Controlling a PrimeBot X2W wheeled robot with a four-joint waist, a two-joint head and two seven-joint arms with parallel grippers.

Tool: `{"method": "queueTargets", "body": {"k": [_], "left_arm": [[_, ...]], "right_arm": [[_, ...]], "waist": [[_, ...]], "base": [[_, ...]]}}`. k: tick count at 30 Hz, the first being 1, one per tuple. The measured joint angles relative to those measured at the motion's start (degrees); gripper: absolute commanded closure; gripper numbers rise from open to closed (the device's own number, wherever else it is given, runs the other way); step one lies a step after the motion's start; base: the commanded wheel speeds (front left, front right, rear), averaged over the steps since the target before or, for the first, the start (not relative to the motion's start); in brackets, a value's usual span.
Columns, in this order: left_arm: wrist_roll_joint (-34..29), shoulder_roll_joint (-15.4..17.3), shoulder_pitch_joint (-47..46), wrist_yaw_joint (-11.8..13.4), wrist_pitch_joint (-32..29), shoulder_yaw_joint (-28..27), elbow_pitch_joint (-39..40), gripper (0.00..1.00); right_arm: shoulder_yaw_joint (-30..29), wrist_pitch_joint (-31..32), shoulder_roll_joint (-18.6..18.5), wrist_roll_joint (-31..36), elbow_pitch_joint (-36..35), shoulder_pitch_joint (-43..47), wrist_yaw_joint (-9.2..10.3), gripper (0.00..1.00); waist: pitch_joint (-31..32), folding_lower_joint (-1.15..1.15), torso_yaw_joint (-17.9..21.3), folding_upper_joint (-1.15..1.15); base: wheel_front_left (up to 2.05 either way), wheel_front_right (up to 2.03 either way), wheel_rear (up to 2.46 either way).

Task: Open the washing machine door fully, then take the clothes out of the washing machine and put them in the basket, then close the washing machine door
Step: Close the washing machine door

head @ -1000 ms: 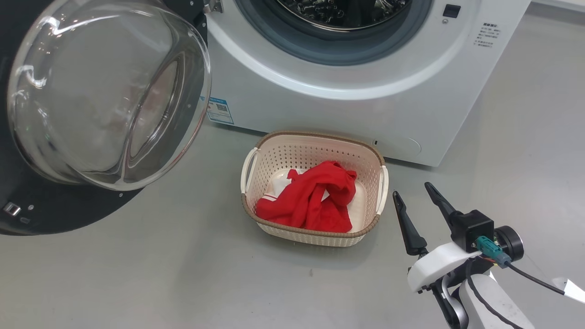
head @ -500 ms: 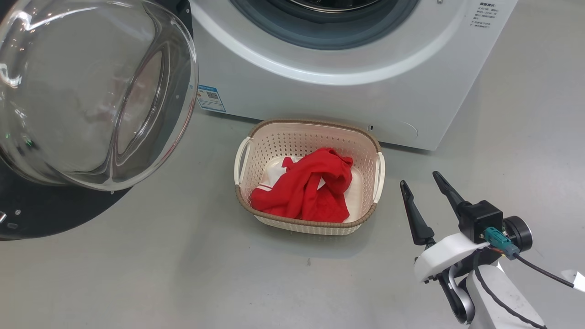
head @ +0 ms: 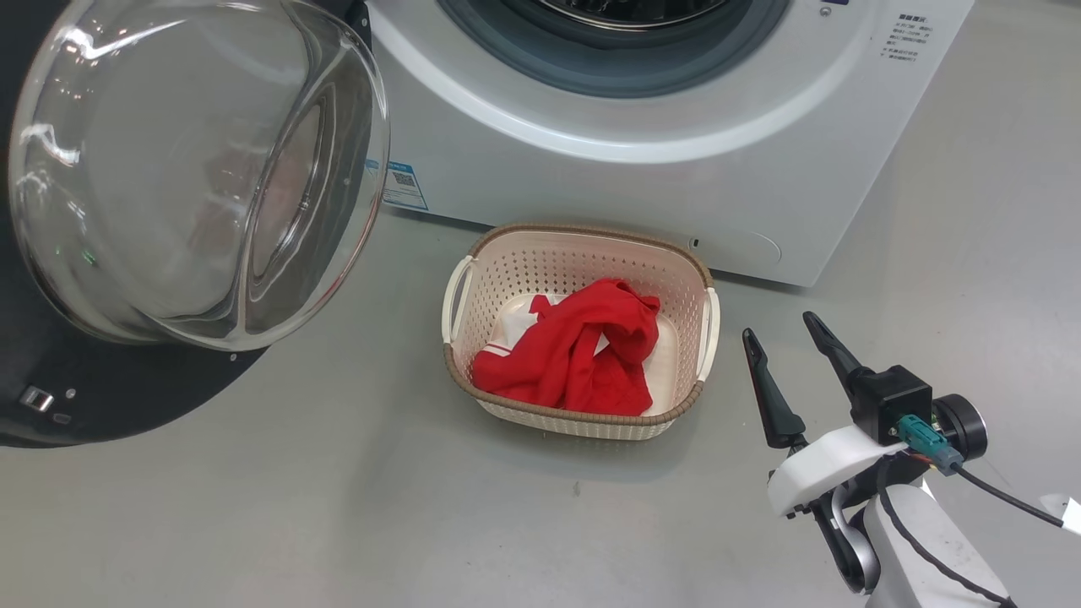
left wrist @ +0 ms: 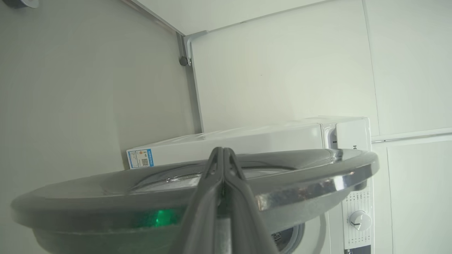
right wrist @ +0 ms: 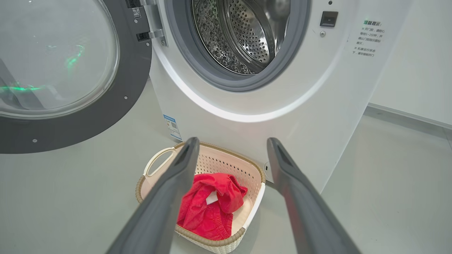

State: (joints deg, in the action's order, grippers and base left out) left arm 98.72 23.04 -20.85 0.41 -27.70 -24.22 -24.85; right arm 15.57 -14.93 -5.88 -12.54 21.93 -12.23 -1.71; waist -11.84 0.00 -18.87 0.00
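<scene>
The head camera and the left gripper have shifted noticeably since the earlier frames. The basket, the clothes and the door lie in the same arrangement, and the right gripper [head: 778, 323] sits a touch further right of the basket than before.

The big white front-loading washing machine [head: 642, 186] stands at the far side of the grey floor [head: 338, 507]. Its round grey-gasketed mouth is uncovered, and the right wrist view shows the perforated steel drum [right wrist: 243, 38] inside. The large round washing machine door [head: 194, 169], with its black rim and bulging clear glass bowl, hangs swung open at the left, its bowl facing out into the room. A small blue sticker [head: 405, 186] sits low on the machine's front, just right of the door.

The cream perforated plastic basket [head: 583, 230], with a brown woven-look rim and white side handles, rests on the floor just in front of the machine. The bright red fabric clothes [head: 583, 355], with white trim, lie crumpled inside it.

The right gripper hovers near the basket's right side, apart from it, its two dark fingers [head: 768, 397] spread wide with nothing between them.

In the left wrist view, the left gripper [left wrist: 223, 150] has its fingers pressed together, empty, lying across the door's edge. Whether they touch it I cannot tell.
</scene>
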Motion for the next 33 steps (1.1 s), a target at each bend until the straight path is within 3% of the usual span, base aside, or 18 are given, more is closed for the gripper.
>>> {"method": "queueTargets", "body": {"k": [9,33], "left_arm": [[3.71,-0.88,0.04,-3.78,-6.67,0.9,0.96,1.0],[9.43,-3.78,4.8,-6.87,-21.64,4.44,9.24,1.0]], "right_arm": [[-0.19,0.0,0.02,0.0,0.03,0.0,0.0,0.0],[-1.96,0.0,0.08,-0.01,-0.4,0.0,0.36,0.0]], "waist": [[0.63,0.0,-0.2,0.0],[1.33,0.0,1.39,0.0]], "base": [[0.0,0.0,0.0],[0.0,0.0,0.0]]}}
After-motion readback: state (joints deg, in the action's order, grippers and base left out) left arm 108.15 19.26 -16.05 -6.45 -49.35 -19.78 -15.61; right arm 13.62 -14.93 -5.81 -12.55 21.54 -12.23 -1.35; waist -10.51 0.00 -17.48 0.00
